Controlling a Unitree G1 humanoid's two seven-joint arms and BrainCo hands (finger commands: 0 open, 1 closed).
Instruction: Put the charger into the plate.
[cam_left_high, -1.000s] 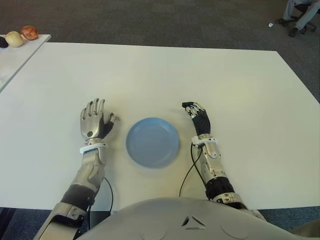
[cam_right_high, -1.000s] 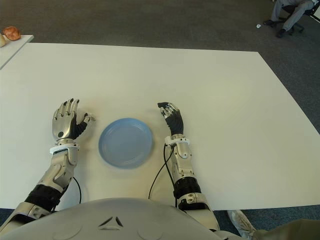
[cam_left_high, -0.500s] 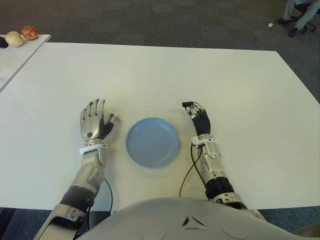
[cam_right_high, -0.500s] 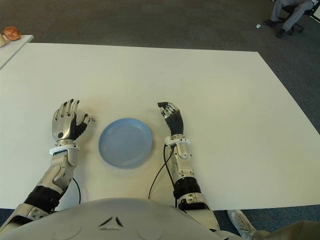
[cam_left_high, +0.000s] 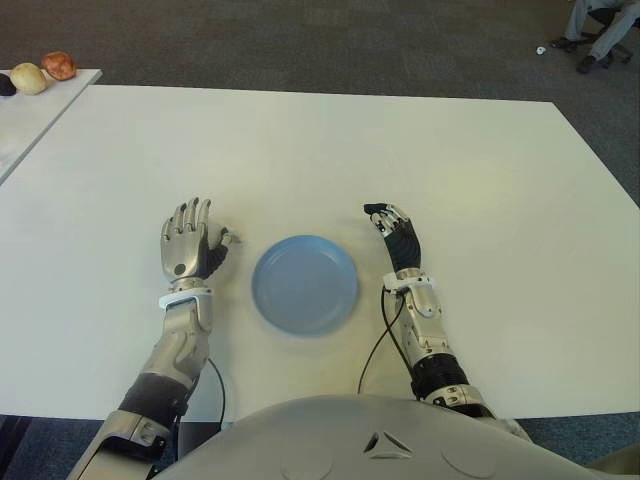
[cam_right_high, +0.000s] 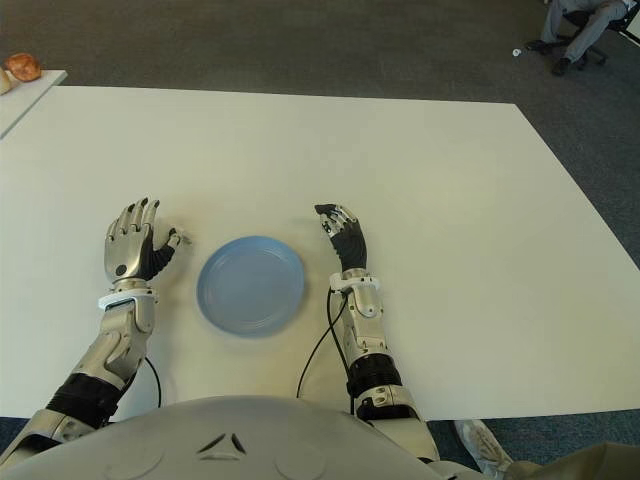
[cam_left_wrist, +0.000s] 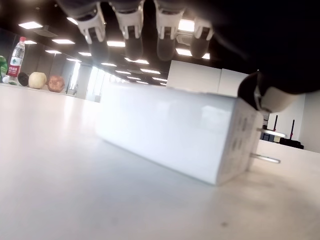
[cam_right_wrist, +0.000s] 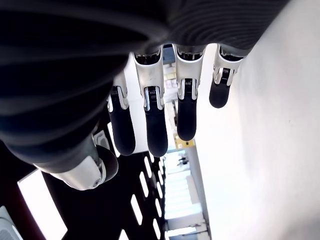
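The white charger (cam_left_wrist: 177, 137) lies flat on the white table (cam_left_high: 330, 150), under the left hand (cam_left_high: 187, 240). It is a white block with metal prongs sticking out of one end. In the left wrist view the hand's fingers (cam_left_wrist: 129, 25) hang spread out above the block and do not touch it, and the thumb tip (cam_left_wrist: 272, 97) sits near the end with the prongs. The hand holds nothing — the charger is just resting on the table. From the head camera the hand covers almost all of the charger, so it can hardly be seen there.

The blue plate (cam_left_high: 305, 284) sits on the table just to the right of the left hand, between the two hands. The charger and the plate are apart.

The right hand (cam_left_high: 397, 236) shows just to the right of the plate. Its fingers (cam_right_wrist: 152, 120) are half curled, and it holds nothing.

Far off at the left there is a second white table (cam_left_high: 30, 115) with some round fruit (cam_left_high: 59, 65) on it. At the top right corner, on the dark carpet (cam_left_high: 300, 45), a person's legs (cam_left_high: 598, 25) show — the rest of the person is cut off.
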